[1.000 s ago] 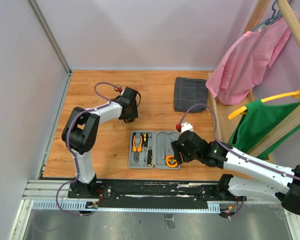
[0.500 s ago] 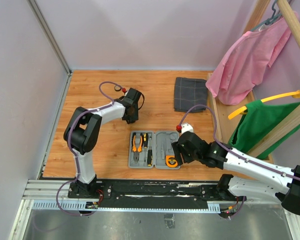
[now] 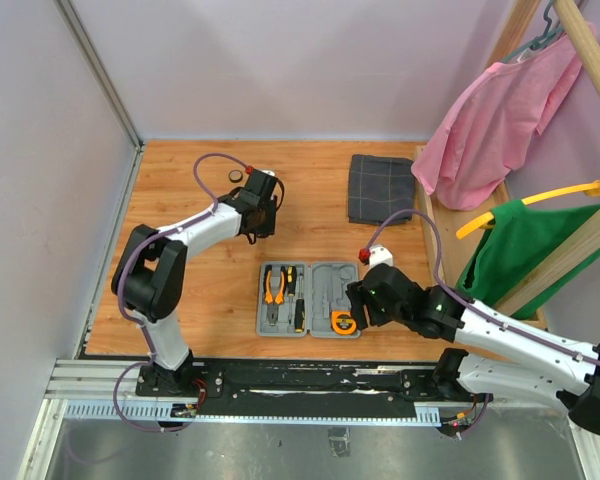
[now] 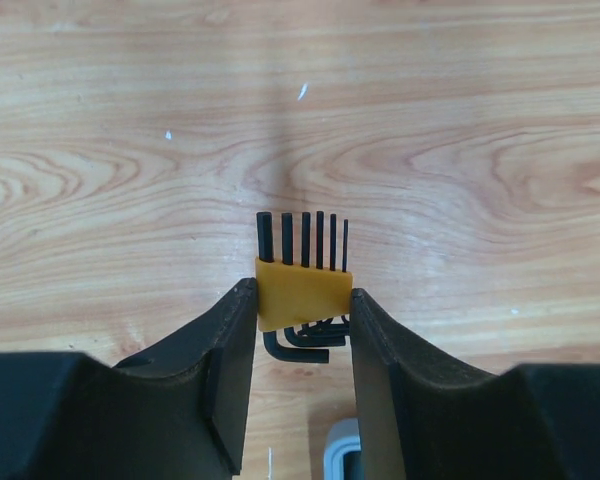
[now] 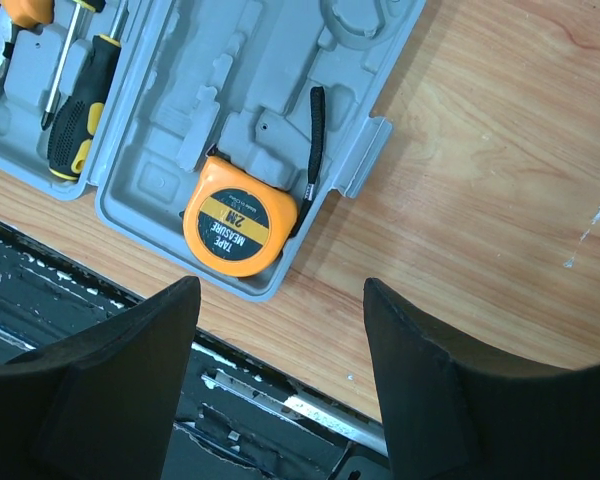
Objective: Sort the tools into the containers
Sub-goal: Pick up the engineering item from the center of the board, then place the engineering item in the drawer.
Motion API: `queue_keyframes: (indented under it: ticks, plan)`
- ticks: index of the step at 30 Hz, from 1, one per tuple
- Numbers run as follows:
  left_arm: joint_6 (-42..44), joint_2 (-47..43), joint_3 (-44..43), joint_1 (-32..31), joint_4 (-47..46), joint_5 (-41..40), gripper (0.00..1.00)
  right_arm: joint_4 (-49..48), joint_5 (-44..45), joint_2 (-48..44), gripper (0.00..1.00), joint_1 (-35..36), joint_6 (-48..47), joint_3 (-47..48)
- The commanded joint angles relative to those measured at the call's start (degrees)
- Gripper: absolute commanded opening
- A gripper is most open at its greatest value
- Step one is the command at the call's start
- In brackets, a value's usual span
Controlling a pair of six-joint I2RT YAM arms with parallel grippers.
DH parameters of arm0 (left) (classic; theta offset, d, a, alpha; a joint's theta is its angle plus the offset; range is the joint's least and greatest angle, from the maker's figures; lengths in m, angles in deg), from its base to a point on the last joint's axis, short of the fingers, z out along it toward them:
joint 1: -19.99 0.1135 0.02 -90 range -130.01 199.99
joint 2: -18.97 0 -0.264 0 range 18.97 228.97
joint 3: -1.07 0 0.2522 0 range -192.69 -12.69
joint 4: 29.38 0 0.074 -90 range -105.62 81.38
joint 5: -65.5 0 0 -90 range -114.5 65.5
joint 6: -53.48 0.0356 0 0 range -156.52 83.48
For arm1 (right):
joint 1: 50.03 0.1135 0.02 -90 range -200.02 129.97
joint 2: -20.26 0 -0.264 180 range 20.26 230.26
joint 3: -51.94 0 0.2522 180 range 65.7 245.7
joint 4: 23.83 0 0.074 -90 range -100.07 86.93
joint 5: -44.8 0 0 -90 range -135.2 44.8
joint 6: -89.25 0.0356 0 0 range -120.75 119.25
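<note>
Left gripper [image 4: 302, 300] apparently snug on hex-key set [image 4: 302, 268]

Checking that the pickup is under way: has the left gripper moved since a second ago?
Yes. The left gripper has shifted slightly toward the far wall, away from the grey tool case.

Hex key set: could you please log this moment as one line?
left gripper: shut on hex key set | right gripper: open, by tape measure in case
</note>
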Motion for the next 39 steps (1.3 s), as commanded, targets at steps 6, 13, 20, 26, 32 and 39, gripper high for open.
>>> queue_keyframes:
  ticks: [6,13,20,26,32,39]
  plan:
    - [4.2,-8.9,4.5,-6.8,-3.1,8.4,0.36,3.2,6.9,-4.5,0.68,-1.0,4.5,-0.3]
    - [5.4,-13.6,10.2,-16.6,-6.8,14.1,0.37,4.3,15.6,-18.3,0.68,-1.0,7.0,-3.1]
    - [10.6,-11.3,11.6,-22.7,-9.0,16.9,0.36,4.6,19.1,-30.1,0.69,-1.0,6.6,-6.3]
    - [17.5,-8.9,9.7,-22.8,-8.8,18.5,0.36,6.0,17.8,-31.2,0.70,-1.0,6.8,-6.6]
    - [24.1,-7.8,8.6,-23.1,-10.3,22.5,0.36,6.4,17.0,-30.9,0.70,-1.0,6.7,-6.4]
    - [32.4,-7.1,7.2,-23.3,-11.6,24.5,0.38,8.2,17.3,-31.7,0.71,-1.0,6.5,-5.7]
